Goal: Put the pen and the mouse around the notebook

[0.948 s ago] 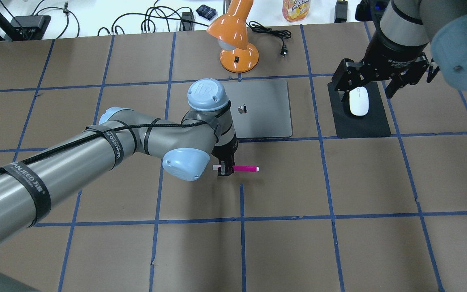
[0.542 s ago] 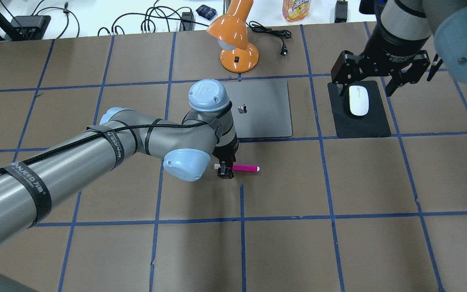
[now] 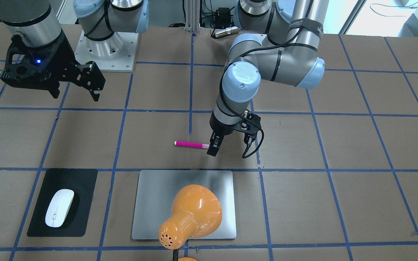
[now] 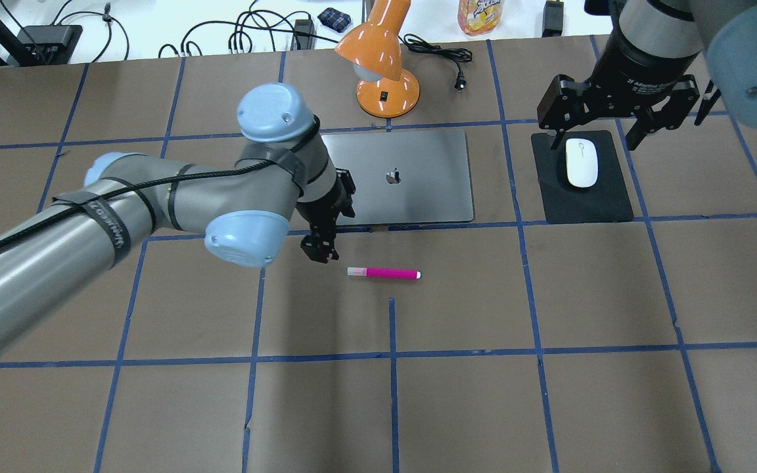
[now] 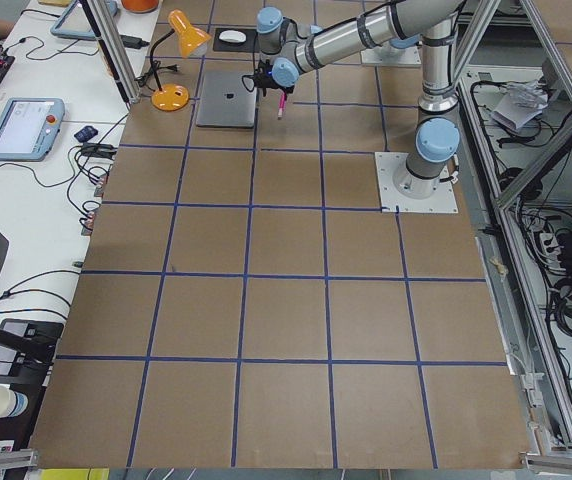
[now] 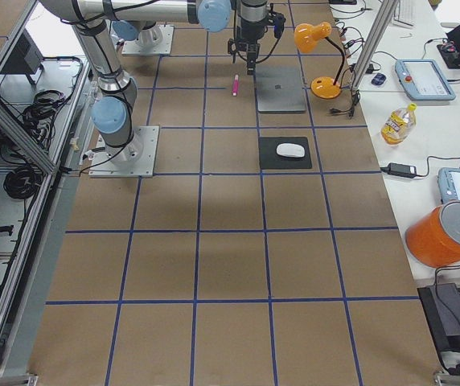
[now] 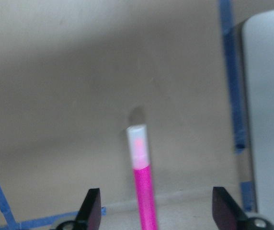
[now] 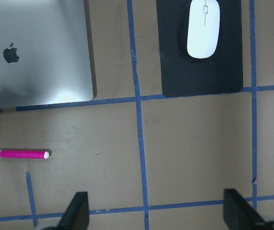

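brown table [image 4: 549, 295] holds one pen [image 4: 384, 273], one mouse [image 4: 581, 163], one notebook [image 4: 418, 184].

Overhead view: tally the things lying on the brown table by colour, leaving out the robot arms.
Pink: 1, the pen
White: 1, the mouse
Silver-grey: 1, the notebook
Black: 1, the mat
Orange: 1, the lamp
Total: 5

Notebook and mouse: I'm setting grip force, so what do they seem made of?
The notebook looks like metal, probably aluminium: matte silver-grey with a soft, brushed sheen. The mouse looks like hard plastic: a smooth, glossy white shell with soft highlights.
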{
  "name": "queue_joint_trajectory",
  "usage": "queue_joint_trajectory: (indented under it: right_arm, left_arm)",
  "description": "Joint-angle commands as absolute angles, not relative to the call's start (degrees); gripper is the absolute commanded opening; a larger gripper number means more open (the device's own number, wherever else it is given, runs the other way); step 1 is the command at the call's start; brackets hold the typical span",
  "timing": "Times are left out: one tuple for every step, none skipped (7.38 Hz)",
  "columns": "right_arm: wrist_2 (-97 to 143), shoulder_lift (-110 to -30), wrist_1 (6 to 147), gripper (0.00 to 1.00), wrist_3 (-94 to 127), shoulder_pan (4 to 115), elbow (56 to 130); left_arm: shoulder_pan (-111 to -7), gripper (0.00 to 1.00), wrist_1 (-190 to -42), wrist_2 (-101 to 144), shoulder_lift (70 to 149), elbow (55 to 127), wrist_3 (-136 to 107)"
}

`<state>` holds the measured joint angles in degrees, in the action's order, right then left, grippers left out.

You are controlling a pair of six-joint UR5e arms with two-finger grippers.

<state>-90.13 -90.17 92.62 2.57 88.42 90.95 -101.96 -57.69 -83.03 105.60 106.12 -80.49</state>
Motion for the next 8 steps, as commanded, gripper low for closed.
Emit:
queue_joint_trajectory:
  right_arm:
    - [-90.26, -90.00, 92.46, 1.00, 2.64, 88.42, 90.79]
    - [-90.09, -90.00, 92.46, 1.00, 2.64, 88.42, 90.79]
    - [-89.91, -90.00, 92.46, 1.00, 2.64, 88.42, 90.70]
    - [-89.91, -90.09, 92.29, 1.00, 2.64, 88.42, 90.62]
    - [-90.00, -90.09, 92.29, 1.00, 2.64, 88.42, 90.53]
    - [-90.09, -90.09, 92.20, 1.00, 2.64, 88.42, 90.53]
    - [-90.17, -90.17, 92.11, 1.00, 2.64, 88.42, 90.61]
    - [-90.18, -90.26, 92.02, 1.00, 2.64, 88.42, 90.79]
  left_arm:
    - [-94.08, 0.97, -61.16, -82.62, 99.17, 106.08, -62.48]
    - [-90.74, 0.97, -63.52, -82.10, 96.70, 106.00, -54.57]
    - [-88.18, 0.97, -66.50, -82.26, 94.94, 105.30, -44.57]
    - [-87.28, 0.97, -70.27, -82.44, 93.79, 103.29, -40.56]
    - [-87.01, 0.97, -73.62, -82.70, 93.52, 100.40, -37.73]
    - [-87.01, 0.97, -78.61, -83.05, 93.86, 96.72, -32.48]
    - [-87.01, 0.97, -82.40, -84.19, 95.61, 92.33, -29.91]
    - [-87.01, 0.97, -85.83, -84.29, 96.41, 88.72, -26.05]
